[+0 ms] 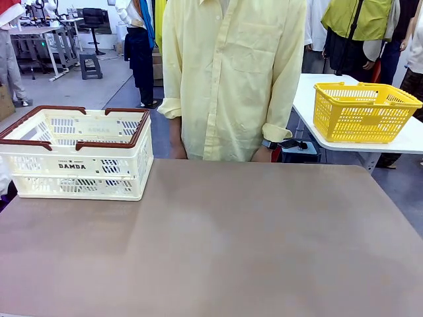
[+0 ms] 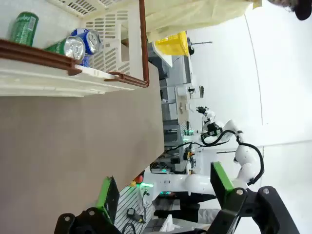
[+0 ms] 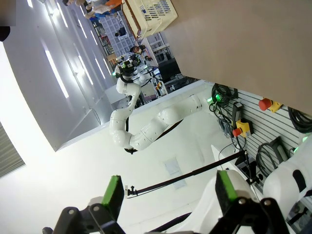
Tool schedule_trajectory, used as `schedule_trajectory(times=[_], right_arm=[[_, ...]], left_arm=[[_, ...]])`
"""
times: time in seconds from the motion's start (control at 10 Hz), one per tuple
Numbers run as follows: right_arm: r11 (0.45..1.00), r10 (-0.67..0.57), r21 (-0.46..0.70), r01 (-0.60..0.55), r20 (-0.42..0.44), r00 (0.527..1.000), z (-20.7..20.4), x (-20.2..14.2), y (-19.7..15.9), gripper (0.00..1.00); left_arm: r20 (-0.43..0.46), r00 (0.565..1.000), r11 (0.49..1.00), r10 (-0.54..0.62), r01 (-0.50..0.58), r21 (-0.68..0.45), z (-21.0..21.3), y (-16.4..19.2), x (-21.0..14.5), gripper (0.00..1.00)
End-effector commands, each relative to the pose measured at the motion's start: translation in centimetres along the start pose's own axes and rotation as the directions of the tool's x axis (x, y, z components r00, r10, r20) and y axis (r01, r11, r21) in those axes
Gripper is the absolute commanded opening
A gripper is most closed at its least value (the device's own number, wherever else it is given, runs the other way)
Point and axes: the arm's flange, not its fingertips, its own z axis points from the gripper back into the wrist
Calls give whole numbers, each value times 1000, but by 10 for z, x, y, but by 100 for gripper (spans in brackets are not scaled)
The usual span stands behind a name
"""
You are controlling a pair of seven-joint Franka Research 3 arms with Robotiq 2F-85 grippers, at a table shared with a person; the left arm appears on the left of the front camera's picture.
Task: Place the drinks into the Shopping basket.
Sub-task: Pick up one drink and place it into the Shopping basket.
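Drinks look like they're already in, at least the ones I can spot. From the left wrist view you can peek over the rim of the Shopping basket (image 2: pixel 117 34) and see a green can (image 2: pixel 23 28) lying inside, another green can (image 2: pixel 68 47) with its silver top facing the camera, and the blue-and-white can (image 2: pixel 90 40) tucked right beside it. From the front, the basket (image 1: pixel 73 165) sits at the left of the surface (image 1: pixel 231 244), and its walls hide whatever's in there.

Nothing else to pick up is sitting on the brown top as far as I can see. The person in the pale yellow shirt (image 1: pixel 231 72) is just standing at the far edge.

Left end effector (image 2: pixel 163 187) is released, fingers spread wide, holding nothing. Same for the right end effector (image 3: pixel 170 187), spread and empty, pointed off away from the surface.

My guess: the job's basically finished, unless more cans get handed over.
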Motion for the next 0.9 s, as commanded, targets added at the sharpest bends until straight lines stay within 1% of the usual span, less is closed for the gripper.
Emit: schedule_trajectory(times=[0.0, 0.8], right_arm=[[1000, 1, -8, -1, -1, 1000, 1, -2, 2, 100], [1000, 1, -8, -1, -1, 1000, 1, -2, 2, 100]], left_arm=[[-49, 998, 998, -45, 47, 42, -3, -19, 2, 100], [-49, 998, 998, -45, 47, 42, -3, -19, 2, 100]])
